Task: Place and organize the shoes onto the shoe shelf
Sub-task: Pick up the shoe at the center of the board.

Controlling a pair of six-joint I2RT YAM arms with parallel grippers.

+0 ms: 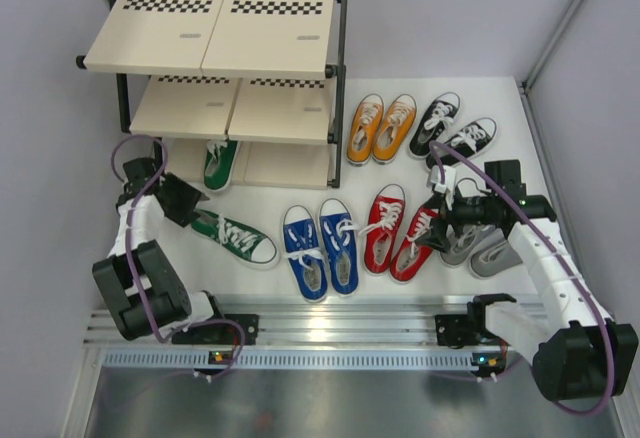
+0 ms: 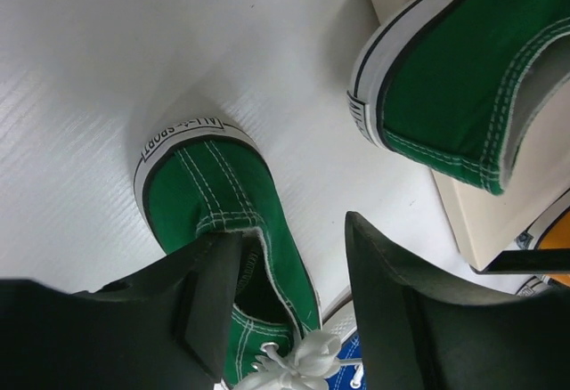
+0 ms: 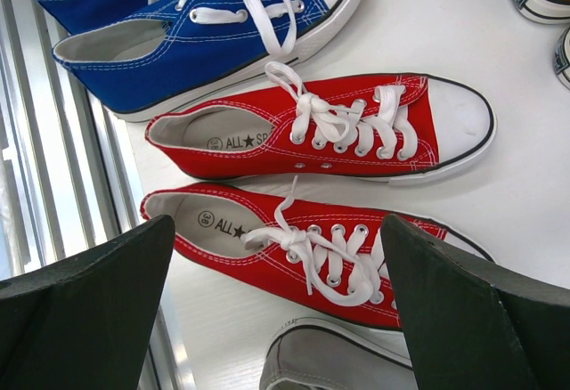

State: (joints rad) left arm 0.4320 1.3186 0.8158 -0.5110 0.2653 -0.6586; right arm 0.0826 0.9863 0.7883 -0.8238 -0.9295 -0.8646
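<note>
One green shoe (image 1: 240,238) (image 2: 209,190) lies on the white table in front of the shoe shelf (image 1: 215,28). My left gripper (image 1: 188,206) (image 2: 289,239) is at its heel, jaws apart. One finger (image 2: 209,292) reaches into the shoe's opening and the other stands outside its side wall. The second green shoe (image 1: 220,163) (image 2: 463,78) rests on the shelf's bottom board. My right gripper (image 1: 440,223) (image 3: 278,230) hangs wide open over the red pair (image 1: 398,230) (image 3: 321,132), holding nothing.
The blue pair (image 1: 320,248) (image 3: 196,25) lies mid-table. The orange pair (image 1: 380,128) and black pair (image 1: 452,125) sit right of the shelf. The grey pair (image 1: 480,248) (image 3: 329,359) is partly under the right arm. A metal rail (image 1: 300,330) runs along the near edge.
</note>
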